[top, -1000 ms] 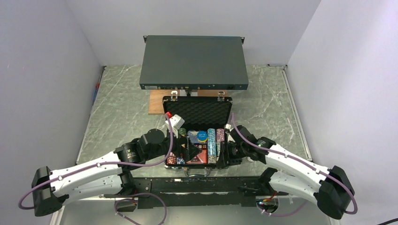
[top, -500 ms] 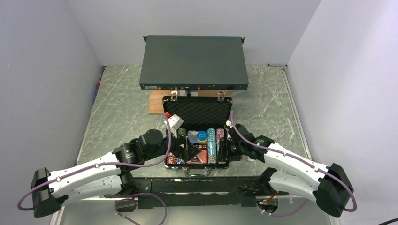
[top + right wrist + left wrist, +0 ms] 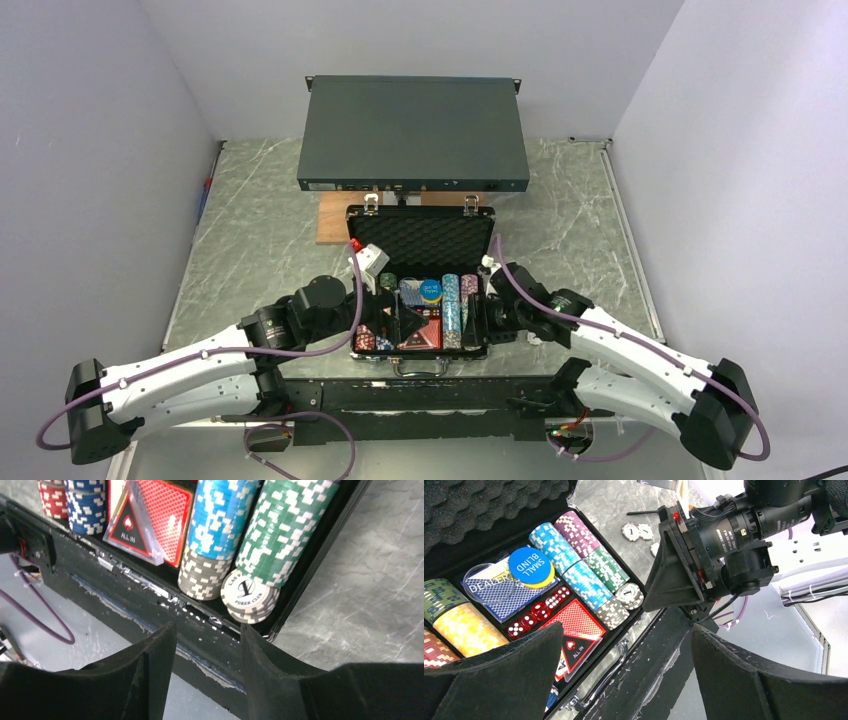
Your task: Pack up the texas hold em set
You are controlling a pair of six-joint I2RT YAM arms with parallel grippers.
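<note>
Flagging spill and jam risks at the case's near right corner

The briefcase (image 3: pixel 420 240) sits open on the tabletop (image 3: pixel 270 220), centred just beyond the arm bases, with its lid open toward the far side. The left gripper (image 3: pixel 626 630), jaws wide apart and empty, hovers over the near left part. The right gripper (image 3: pixel 207 630), jaws apart and empty, hangs at the near right corner. There the white chips (image 3: pixel 248 596) lean against the green row (image 3: pixel 285 530). A nudge could tip them out, or they could foul the lid. Loose chips (image 3: pixel 638 530) on the tabletop to the right may be left unpacked.
</note>
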